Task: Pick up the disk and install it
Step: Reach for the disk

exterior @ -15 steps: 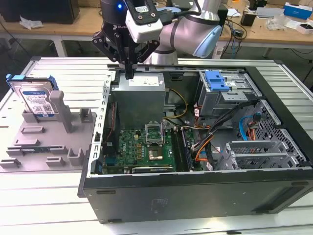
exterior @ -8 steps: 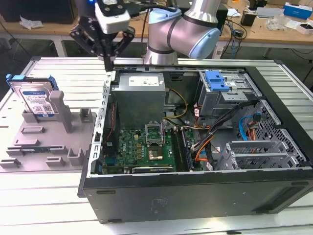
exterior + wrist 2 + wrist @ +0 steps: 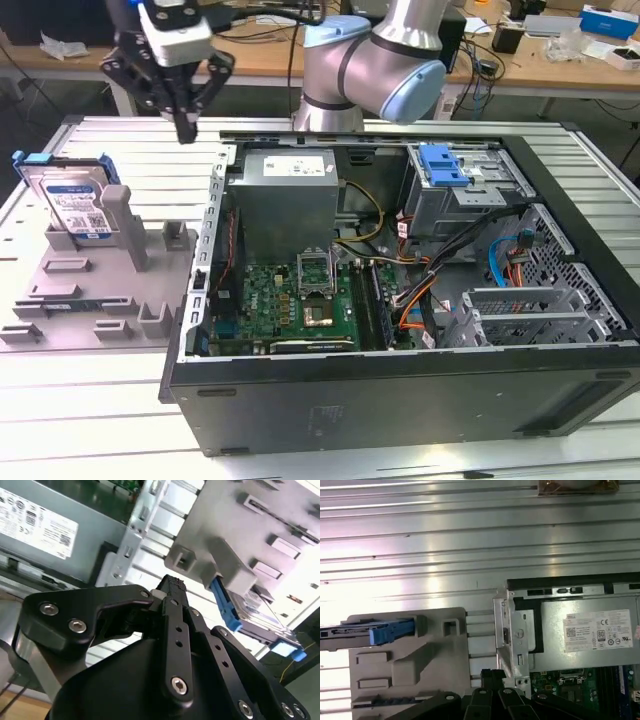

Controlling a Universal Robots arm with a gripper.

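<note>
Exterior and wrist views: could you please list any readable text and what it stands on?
Label on the disk, exterior view: too small to read.
Label on the power supply, first wrist view: too blurred to read.
No other text is readable.

I lose disk [image 3: 72,205] lower part behind grey holder post [image 3: 118,215] in exterior view; in first wrist view it runs off frame edge; computer case [image 3: 400,400] cropped at exterior view's right.
</note>
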